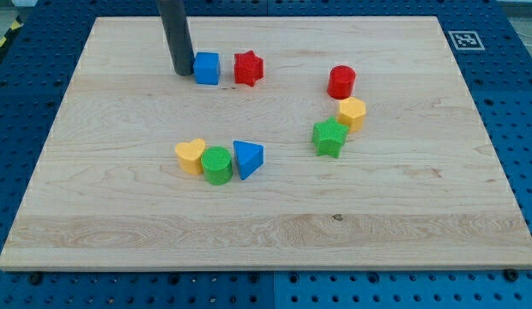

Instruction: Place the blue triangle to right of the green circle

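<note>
my tip sitting far-left beside blue cube | no pincer showing, state untellable | blue triangle lying nearer and right of tip, already touching green circle's right side

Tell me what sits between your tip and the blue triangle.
Camera view: only bare board between my tip and the blue triangle; the blue cube sits just right of my tip, off that line.
</note>
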Motion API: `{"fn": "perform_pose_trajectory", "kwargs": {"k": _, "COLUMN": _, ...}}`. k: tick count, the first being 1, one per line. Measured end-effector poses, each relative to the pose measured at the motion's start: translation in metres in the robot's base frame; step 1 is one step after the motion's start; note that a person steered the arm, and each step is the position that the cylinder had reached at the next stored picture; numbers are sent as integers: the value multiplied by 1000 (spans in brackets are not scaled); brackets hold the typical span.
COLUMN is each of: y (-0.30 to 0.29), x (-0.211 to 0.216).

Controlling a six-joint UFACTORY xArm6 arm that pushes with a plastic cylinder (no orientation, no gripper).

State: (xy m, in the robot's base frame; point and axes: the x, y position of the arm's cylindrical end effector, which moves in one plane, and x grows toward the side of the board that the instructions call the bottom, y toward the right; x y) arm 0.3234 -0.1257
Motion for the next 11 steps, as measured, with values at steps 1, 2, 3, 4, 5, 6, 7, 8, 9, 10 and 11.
{"fn": "perform_pose_trajectory", "kwargs": {"k": 1, "y": 4, "x": 4}}
{"fn": "perform_pose_trajectory", "kwargs": {"k": 2, "y": 4, "x": 11}}
{"fn": "perform_pose_trajectory", "kwargs": {"k": 3, "y": -1, "x": 34}}
{"fn": "perform_pose_trajectory", "kwargs": {"k": 4, "y": -1, "x": 73}}
{"fn": "perform_pose_trajectory", "kwargs": {"k": 5, "y": 10, "x": 106}}
{"fn": "perform_pose_trajectory", "kwargs": {"k": 6, "y": 32, "x": 133}}
{"fn": "perform_pose_trajectory", "kwargs": {"k": 7, "y": 51, "x": 136}}
{"fn": "perform_pose_trajectory", "kwargs": {"k": 8, "y": 72, "x": 138}}
{"fn": "perform_pose_trajectory", "kwargs": {"k": 9, "y": 91, "x": 141}}
{"fn": "perform_pose_trajectory", "kwargs": {"k": 10, "y": 112, "x": 160}}
{"fn": "perform_pose_trajectory", "kwargs": {"k": 11, "y": 128, "x": 182}}
